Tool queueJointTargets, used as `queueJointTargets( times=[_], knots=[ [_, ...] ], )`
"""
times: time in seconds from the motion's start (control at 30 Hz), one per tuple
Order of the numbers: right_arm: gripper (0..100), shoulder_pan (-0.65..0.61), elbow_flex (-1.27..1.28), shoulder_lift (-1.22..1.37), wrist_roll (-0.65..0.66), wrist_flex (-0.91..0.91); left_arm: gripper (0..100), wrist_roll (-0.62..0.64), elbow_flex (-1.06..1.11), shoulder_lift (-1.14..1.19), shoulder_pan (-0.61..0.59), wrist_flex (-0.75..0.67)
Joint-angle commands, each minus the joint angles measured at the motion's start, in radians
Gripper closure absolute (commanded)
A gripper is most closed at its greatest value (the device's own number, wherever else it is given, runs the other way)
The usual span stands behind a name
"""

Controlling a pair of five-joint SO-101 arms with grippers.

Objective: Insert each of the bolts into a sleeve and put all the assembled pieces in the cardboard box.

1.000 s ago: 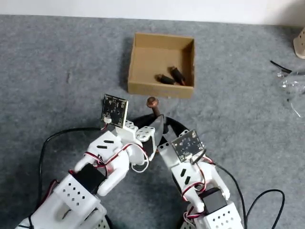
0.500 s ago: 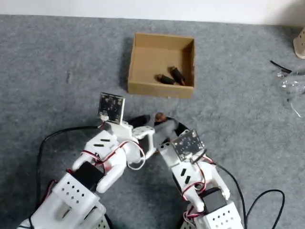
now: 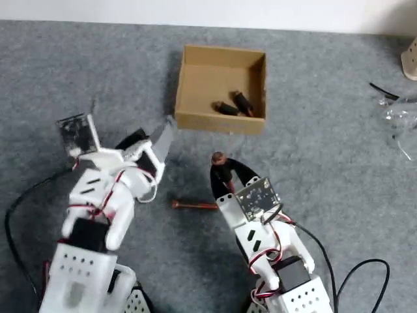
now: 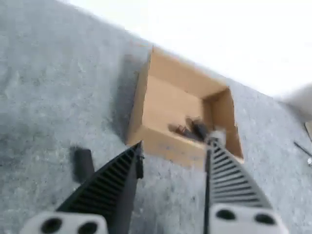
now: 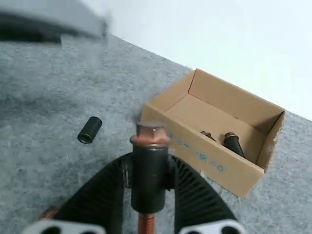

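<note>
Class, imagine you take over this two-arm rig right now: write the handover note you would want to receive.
Left gripper: open and empty, over the carpet short of the cardboard box.
Right gripper: shut on a sleeved bolt, close to the box.
Done: two assembled pieces lie in the box.
Left to do: box the held piece. Then join the loose bolt, lying on the carpet by the right arm, with the loose sleeve, also on the carpet, and box that too.
</note>
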Motion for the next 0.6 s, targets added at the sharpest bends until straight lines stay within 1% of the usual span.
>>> queueJointTargets(
  times=[0.0, 0.03, 0.1, 0.17, 0.23, 0.33, 0.37, 0.4, 0.57],
  knots=[
    [99.5, 0.015, 0.064, -0.019, 0.012, -0.041, 89, 0.009, 0.09, -0.166, 0.022, -0.006],
    [99.5, 0.015, 0.064, -0.019, 0.012, -0.041, 92, -0.018, 0.127, -0.202, 0.042, -0.023],
    [99.5, 0.015, 0.064, -0.018, 0.012, -0.041, 100, -0.132, 0.203, -0.259, 0.065, -0.091],
    [99.5, 0.015, 0.079, -0.018, 0.012, -0.044, 99, -0.281, 0.269, -0.317, 0.09, -0.141],
    [99.5, 0.015, 0.101, -0.018, 0.012, -0.044, 100, -0.465, 0.317, -0.361, 0.088, -0.129],
    [99.5, 0.015, 0.105, -0.018, 0.012, -0.041, 99, -0.763, 0.398, -0.409, 0.035, -0.089],
    [99.5, 0.016, 0.105, -0.018, 0.009, -0.041, 99, -0.835, 0.43, -0.424, 0.012, -0.091],
    [99.5, 0.022, 0.105, -0.016, 0.008, -0.041, 99, -0.868, 0.46, -0.437, -0.007, -0.092],
    [99.5, 0.044, 0.104, -0.016, 0.006, -0.041, 99, -0.872, 0.541, -0.503, -0.15, -0.086]
  ],
)
